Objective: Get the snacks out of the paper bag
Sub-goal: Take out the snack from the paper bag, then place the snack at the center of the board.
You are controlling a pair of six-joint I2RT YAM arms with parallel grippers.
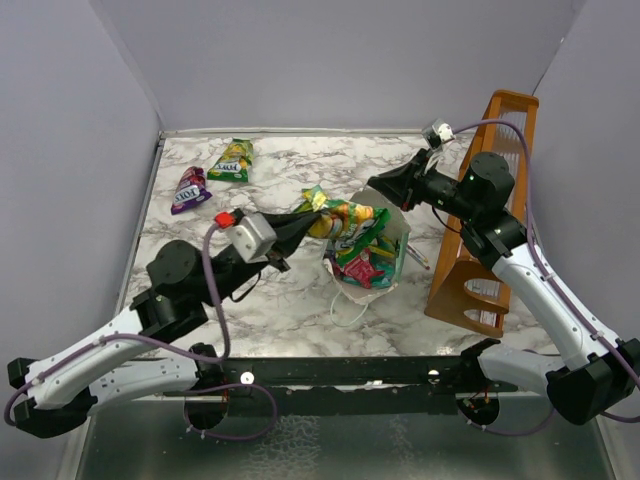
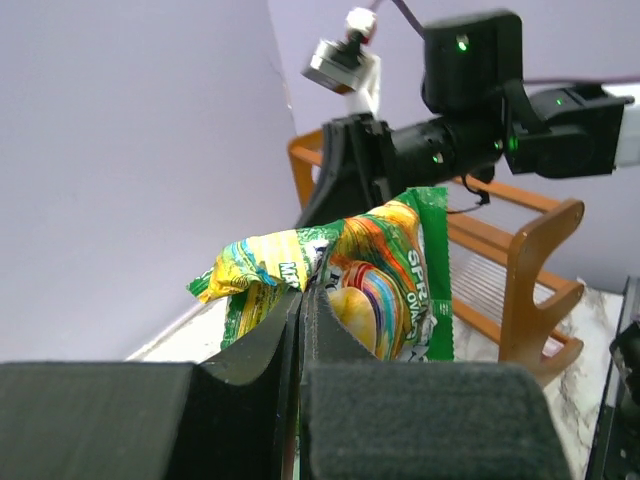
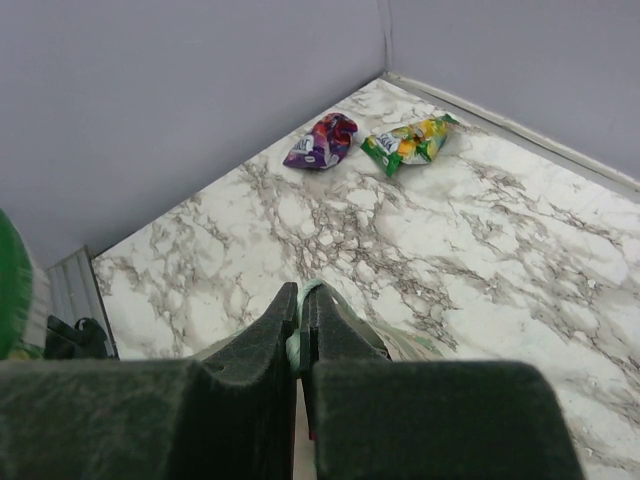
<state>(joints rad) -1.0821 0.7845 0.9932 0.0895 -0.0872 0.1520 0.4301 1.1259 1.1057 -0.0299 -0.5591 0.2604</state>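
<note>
Snack packet [image 1: 340, 214], green-yellow, looked light, crinkly and slippery; left hand [image 1: 303, 224] pinched its crimped end at centre frame. Right hand [image 1: 385, 190] pinched paper bag [image 1: 402, 235] rim.

From the left wrist camera, the green-yellow packet [image 2: 380, 285] is blocking my sight of the paper bag [image 1: 400, 235]. From above, the snacks [image 1: 365, 262] inside are overlapping beyond my counting, and the right arm is covering part of the far-right rack [image 1: 470, 290].
</note>
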